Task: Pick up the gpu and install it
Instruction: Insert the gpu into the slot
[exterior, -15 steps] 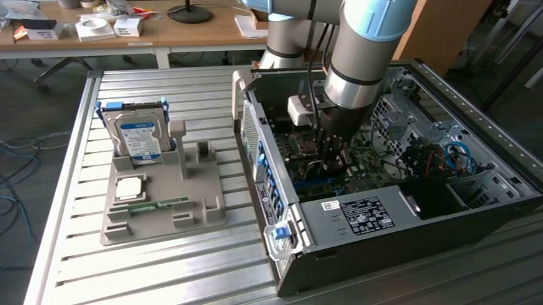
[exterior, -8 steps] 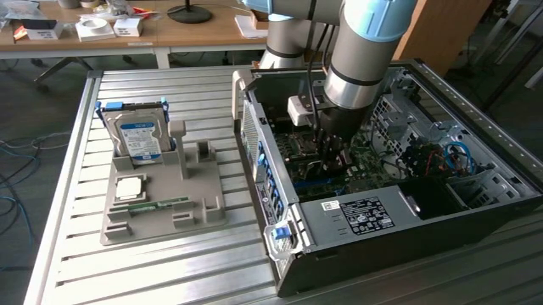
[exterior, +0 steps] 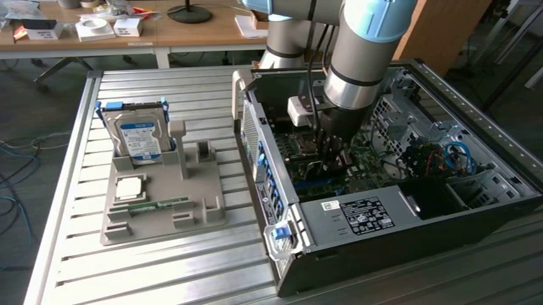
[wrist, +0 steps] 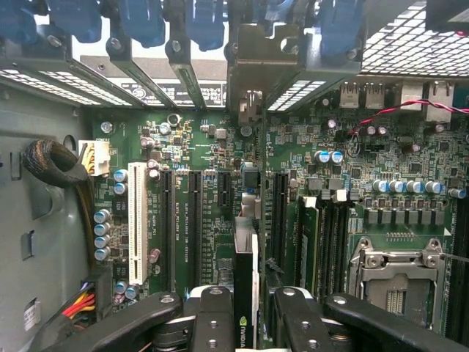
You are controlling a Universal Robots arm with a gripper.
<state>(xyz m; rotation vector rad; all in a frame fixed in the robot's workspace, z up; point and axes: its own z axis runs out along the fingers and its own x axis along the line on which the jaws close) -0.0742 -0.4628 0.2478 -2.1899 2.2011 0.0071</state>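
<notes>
The gpu [wrist: 246, 293] stood on edge between my fingers [wrist: 212, 323], my gripper [wrist: 246, 326] clamped on it, just above the green motherboard [wrist: 381, 213] inside the open computer case [exterior: 424, 210]. The case lay on a ribbed metal table [exterior: 170, 267]. Beside it one grey holder tray [exterior: 161, 216] carried one hard drive [exterior: 140, 136] and one memory stick [exterior: 152, 205]. Wooden desks [exterior: 195, 32] stood behind.

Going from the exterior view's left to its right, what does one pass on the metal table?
Silver hard drive standing in the grey parts holder → grey post on that holder → open computer case, with the arm reaching down inside it.
</notes>
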